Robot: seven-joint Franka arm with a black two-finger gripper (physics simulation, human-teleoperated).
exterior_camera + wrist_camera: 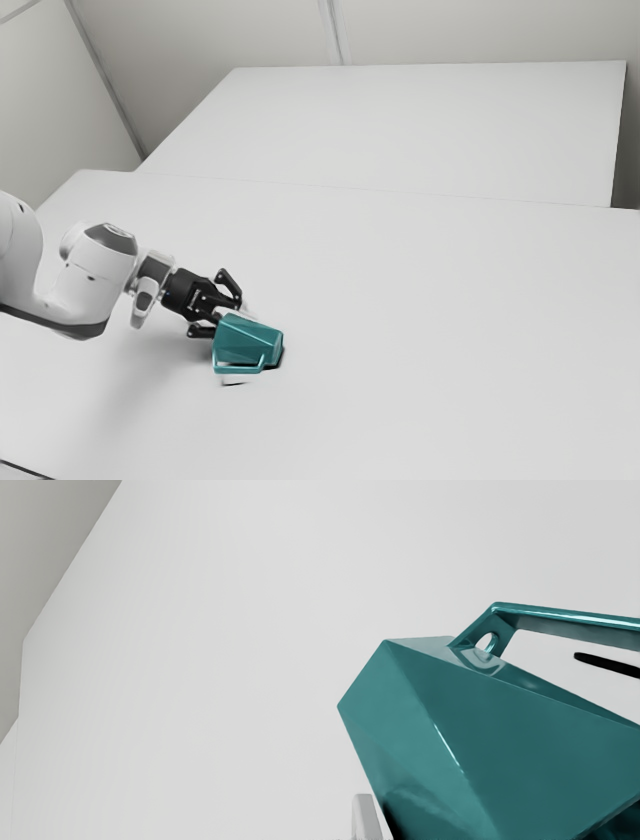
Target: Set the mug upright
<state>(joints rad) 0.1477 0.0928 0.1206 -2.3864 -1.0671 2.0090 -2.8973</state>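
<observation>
Although the exterior view places the gripper (222, 318) at the mug (246, 342), tipped on its side over the table (430, 340), whether it is clenched on the wall or released cannot be determined. Off-center contact could cause slip during rotation; the projecting handle (238, 371) could strike the surface and obstruct seating. Wrist view: glossy teal finish, flat facets, tapered body, angular strap-shaped handle; smooth, matte-looking tabletop.

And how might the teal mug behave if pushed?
The mug would probably resist rolling, given its flat facets and jutting handle. Its glossy finish may make it somewhat slippery, and its crisp edges suggest a stiff body.
</observation>
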